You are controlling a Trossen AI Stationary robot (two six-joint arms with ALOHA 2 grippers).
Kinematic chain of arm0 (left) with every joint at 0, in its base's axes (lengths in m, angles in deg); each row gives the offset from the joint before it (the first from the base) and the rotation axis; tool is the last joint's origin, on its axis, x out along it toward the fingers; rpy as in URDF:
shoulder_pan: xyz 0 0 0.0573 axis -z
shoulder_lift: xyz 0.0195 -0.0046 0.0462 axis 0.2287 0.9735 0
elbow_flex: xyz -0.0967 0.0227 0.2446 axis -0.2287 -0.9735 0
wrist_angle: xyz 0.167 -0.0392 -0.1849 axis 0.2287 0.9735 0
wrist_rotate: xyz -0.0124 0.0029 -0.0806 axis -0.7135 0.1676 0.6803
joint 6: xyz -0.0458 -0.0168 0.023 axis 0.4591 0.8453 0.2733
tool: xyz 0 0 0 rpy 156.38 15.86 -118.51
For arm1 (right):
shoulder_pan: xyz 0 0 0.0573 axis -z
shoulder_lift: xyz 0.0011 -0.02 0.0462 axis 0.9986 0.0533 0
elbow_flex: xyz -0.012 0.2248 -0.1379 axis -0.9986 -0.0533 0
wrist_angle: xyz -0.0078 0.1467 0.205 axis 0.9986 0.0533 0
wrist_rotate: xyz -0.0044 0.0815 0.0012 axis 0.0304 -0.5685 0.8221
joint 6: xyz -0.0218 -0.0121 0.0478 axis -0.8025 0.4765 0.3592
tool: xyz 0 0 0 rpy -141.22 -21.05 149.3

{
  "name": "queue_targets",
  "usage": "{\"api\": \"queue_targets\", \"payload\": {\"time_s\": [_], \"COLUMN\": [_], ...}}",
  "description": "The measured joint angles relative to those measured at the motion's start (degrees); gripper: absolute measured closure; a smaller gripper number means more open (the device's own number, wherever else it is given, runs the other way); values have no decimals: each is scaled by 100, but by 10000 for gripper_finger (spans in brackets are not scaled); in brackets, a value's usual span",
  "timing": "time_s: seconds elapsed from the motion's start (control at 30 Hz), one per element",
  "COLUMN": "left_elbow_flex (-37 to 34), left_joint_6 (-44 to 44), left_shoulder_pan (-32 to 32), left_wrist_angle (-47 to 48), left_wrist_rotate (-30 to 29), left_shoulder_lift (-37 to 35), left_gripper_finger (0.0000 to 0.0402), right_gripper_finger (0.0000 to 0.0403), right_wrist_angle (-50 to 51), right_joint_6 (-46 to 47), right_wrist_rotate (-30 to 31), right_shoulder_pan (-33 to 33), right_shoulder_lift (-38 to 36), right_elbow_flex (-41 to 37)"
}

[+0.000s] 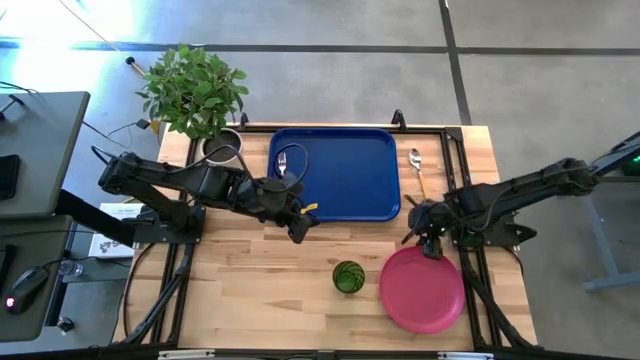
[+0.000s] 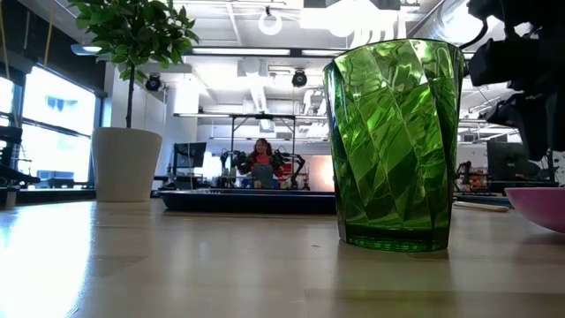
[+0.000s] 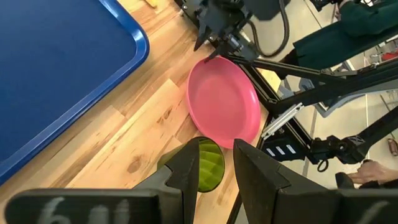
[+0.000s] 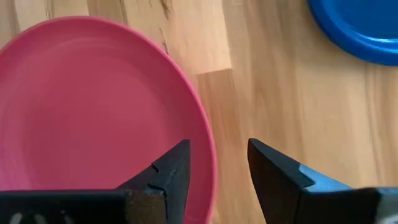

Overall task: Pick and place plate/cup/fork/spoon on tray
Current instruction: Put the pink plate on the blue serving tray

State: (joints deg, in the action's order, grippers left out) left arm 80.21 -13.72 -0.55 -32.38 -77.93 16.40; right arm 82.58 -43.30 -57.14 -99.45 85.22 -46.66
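The right gripper point(image 1: 432, 243) hangs over the far edge of the round flat pink plate point(image 1: 422, 289), which lies on the wooden table point(image 1: 260, 280) at its near right, just off the near right corner of the large dark blue rectangular plastic tray point(image 1: 345, 170). Its two dark fingers point(image 4: 168, 171) stand apart, one over the plate's inside and the other over bare wood outside the raised rim, so the rim lies between them; nothing is clamped.

The left gripper point(image 1: 300, 226) hovers beside the tray's near left corner, its fingers point(image 3: 186, 171) parted by a narrow gap and holding nothing.

The small dark green translucent cup point(image 1: 348, 277) stands upright on the table just left of the plate. The small fork with a tan-orange handle point(image 1: 283, 163) lies inside the tray at its far left. The small spoon with a silver oval bowl point(image 1: 417, 168) lies on the table just right of the tray.
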Motion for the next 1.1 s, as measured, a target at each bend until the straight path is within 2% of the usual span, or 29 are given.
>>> {"api": "queue_targets", "payload": {"time_s": [0.3, 0.6, 0.8, 0.93, 1.1], "left_elbow_flex": [-2, -2, -2, -2, -4], "left_joint_6": [-314, -466, -741, -960, -1144], "left_shoulder_pan": [-28, -39, -90, -140, -194], "left_wrist_angle": [0, 0, 0, 0, 2], "left_wrist_rotate": [8, 22, 75, 190, 215], "left_shoulder_lift": [0, 0, 0, 0, 0], "left_gripper_finger": [312, 312, 312, 312, 312], "right_gripper_finger": [253, 253, 258, 295, 383], "right_wrist_angle": [-597, -876, -969, -969, -979], "right_joint_6": [138, 131, 154, 335, 455], "right_wrist_rotate": [165, 195, -8, -132, -434], "right_shoulder_pan": [-320, -368, -366, -368, -366], "right_shoulder_lift": [999, 1837, 2258, 2357, 2338], "right_elbow_flex": [0, 0, 0, 2, 19]}}
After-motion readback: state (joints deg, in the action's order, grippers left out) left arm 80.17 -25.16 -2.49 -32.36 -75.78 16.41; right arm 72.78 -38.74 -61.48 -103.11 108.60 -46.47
